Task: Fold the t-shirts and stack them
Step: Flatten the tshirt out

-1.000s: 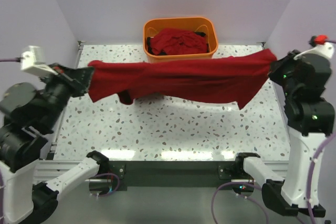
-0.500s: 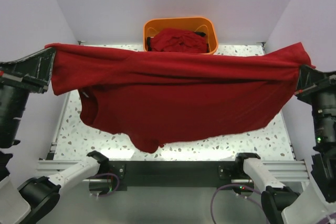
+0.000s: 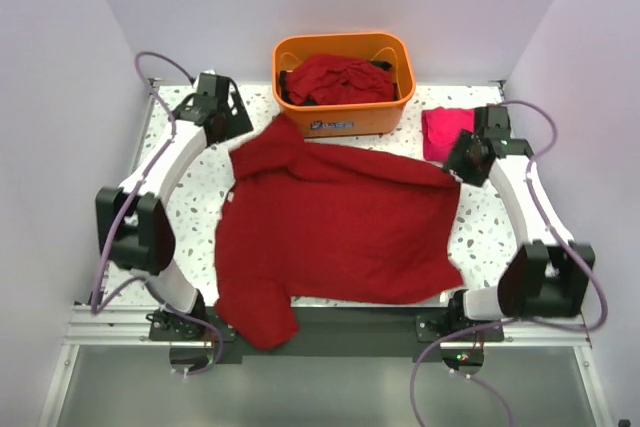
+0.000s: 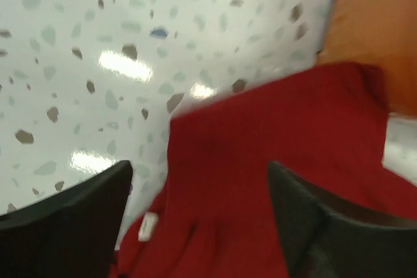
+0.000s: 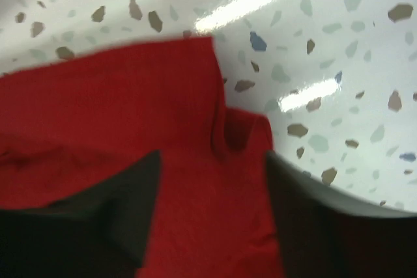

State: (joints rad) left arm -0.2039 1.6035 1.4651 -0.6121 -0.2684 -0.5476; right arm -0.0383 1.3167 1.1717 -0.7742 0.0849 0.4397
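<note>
Dark red t-shirt (image 3: pixel 340 232), just let go, was still dropping onto the speckled table (image 3: pixel 500 237), one sleeve hanging over the near edge, apparently being laid out ready for folding. Left gripper (image 4: pixel 199 174) and right gripper (image 5: pixel 212 161) each hovered over a far corner with fingers parted, grasping nothing. More dark red shirts (image 3: pixel 335 77) sat heaped in the orange tub (image 3: pixel 345 45). A folded pinkish-red shirt (image 3: pixel 445 132) lay beside it, likely the stack's start.

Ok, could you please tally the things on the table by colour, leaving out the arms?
1 dark red shirt, still dropping onto it
1 pinkish-red shirt, folded
1 orange tub, holding a dark red heap I cannot count
Total: 3, plus the heap
</note>
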